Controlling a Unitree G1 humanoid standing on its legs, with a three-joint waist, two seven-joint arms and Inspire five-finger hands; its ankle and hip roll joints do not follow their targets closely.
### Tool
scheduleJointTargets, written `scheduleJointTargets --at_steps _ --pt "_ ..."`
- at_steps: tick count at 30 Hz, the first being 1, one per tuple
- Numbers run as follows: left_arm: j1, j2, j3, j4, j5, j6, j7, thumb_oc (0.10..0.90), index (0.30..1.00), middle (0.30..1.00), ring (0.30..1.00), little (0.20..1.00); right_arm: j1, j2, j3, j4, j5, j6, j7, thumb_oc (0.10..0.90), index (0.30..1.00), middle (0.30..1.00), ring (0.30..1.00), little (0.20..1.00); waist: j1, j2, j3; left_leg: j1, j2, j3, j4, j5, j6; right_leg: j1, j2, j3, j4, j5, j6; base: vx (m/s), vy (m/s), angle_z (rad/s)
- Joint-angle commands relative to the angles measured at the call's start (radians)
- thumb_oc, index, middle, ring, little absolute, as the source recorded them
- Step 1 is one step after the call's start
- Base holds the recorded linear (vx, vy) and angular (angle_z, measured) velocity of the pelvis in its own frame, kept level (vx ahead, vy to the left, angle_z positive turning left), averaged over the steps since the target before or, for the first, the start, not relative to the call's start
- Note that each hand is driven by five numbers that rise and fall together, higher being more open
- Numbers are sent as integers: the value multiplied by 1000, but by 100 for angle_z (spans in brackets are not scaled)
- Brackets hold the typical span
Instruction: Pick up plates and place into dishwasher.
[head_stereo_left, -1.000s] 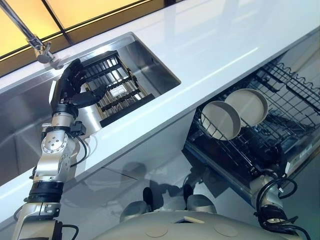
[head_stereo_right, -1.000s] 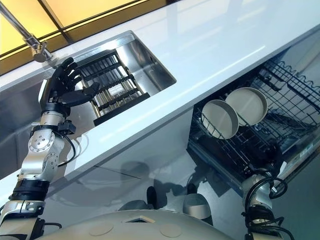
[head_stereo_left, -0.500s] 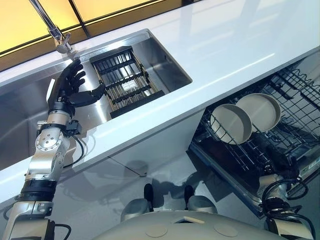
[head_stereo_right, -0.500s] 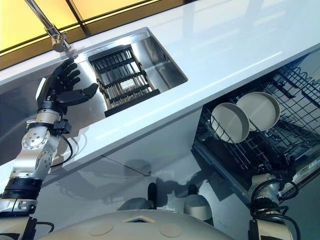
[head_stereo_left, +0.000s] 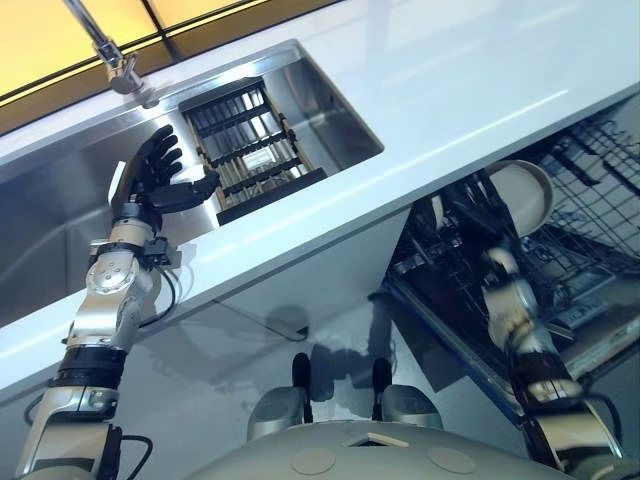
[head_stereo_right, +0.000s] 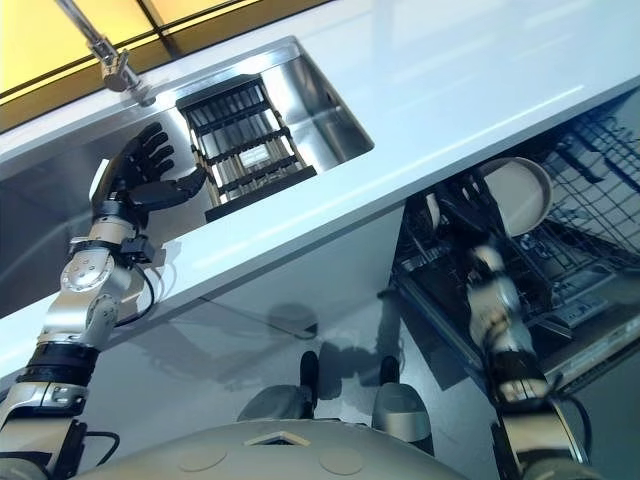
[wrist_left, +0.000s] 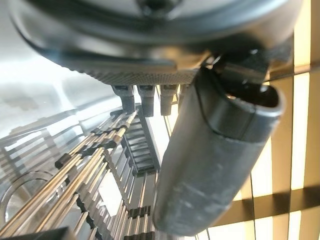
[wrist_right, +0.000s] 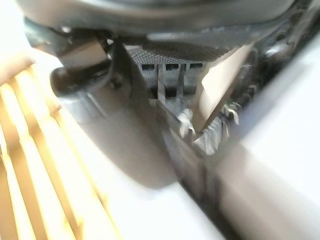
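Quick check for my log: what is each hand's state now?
Left hand: open, holding nothing, over the sink.
Right hand: cannot tell, blurred at the dishwasher rack.

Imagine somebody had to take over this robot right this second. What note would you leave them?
Left hand: open, holding nothing, over the sink beside the dark sink rack.
Right hand: up at the dishwasher rack by the plates; too blurred to tell its grip.
Plates: one plate stands in the dishwasher rack; a second plate shows partly behind the right hand.
Done: two plates in the dishwasher.
Left: confirm the right hand is free, then check for more plates.
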Motion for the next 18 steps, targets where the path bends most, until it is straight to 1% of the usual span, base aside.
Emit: scheduleJointTargets --at_steps 1,3,5,6,7,9,10,11,13,14,16,17,18 --pt "-159 45 -1 0 -5 -119 -5 800 900 900 900 900 -423 82 108 -245 -26 -81 142 800 900 900 900 900 84 -55 -44 -9 -69 33 93 -125 26 20 27 -26 90 -143 -20 59 -3 8" --pt "-163 41 -9 21 -2 -129 -13 800 900 900 900 900 -461 99 124 -308 -31 -114 118 800 900 900 900 900 91 -61 -51 -10 -71 28 98 -130 28 24 27 -26 90 -146 -21 62 6 10" --pt "-167 33 -16 42 1 -134 -18 800 900 900 900 900 -499 120 119 -362 -62 -164 72 800 900 900 900 900 98 -65 -63 -7 -74 19 100 -136 29 28 28 -24 88 -148 -20 74 23 8" --pt "-169 32 -18 47 -2 -134 -18 800 900 900 900 900 -506 122 116 -365 -71 -175 55 800 900 900 900 900 99 -66 -65 -5 -74 18 99 -137 30 29 28 -24 86 -147 -20 68 37 7" --pt "-169 31 -15 51 -6 -133 -21 800 900 900 900 900 -510 128 97 -360 -79 -188 13 800 900 900 900 900 100 -67 -72 0 -76 14 96 -139 32 32 27 -21 83 -147 -19 63 39 6" --pt "-163 29 -8 51 -12 -130 -24 800 900 900 900 900 -494 132 70 -342 -150 -190 -66 800 900 900 900 900 100 -67 -80 8 -78 11 87 -141 34 35 26 -20 74 -144 -16 49 45 6" --pt "-155 28 -2 47 -16 -128 -25 800 900 900 900 900 -476 127 58 -324 -176 -190 -121 800 900 900 900 900 99 -67 -84 13 -80 10 78 -139 36 35 26 -19 69 -142 -16 24 57 4" --pt "-137 23 4 39 -14 -132 -25 800 900 900 900 900 -445 125 37 -305 -182 -190 -151 800 900 900 900 900 97 -65 -86 17 -81 9 70 -137 39 35 25 -17 65 -138 -14 15 54 3" --pt "-108 12 17 25 -5 -137 -26 800 900 900 900 900 -391 122 3 -281 -194 -192 -176 800 900 900 900 900 93 -62 -89 25 -82 11 56 -134 42 36 24 -14 57 -133 -11 5 51 2" --pt "-82 4 29 8 1 -138 -25 800 900 900 900 900 -344 117 -20 -267 -196 -211 -186 800 900 900 900 900 90 -60 -93 29 -83 13 45 -131 44 34 24 -11 51 -128 -8 -48 89 3" --pt "-26 -18 47 -30 12 -149 -10 800 900 900 900 900 -233 113 -70 -268 -301 -240 -255 800 900 900 900 900 73 -53 -91 37 -85 23 27 -119 50 26 23 -1 50 -115 -3 -68 105 3" --pt "-11 -24 53 -38 15 -155 -7 800 900 900 900 900 -198 106 -85 -271 -338 -225 -285 800 900 900 900 900 66 -50 -89 41 -85 27 21 -117 51 24 24 4 51 -113 -1 6 60 4" --pt "-10 -25 53 -38 15 -155 -7 800 900 900 900 900 -196 106 -84 -273 -340 -224 -288 800 900 900 900 900 66 -50 -92 48 -85 26 17 -124 50 28 24 6 49 -121 0 -42 77 4"
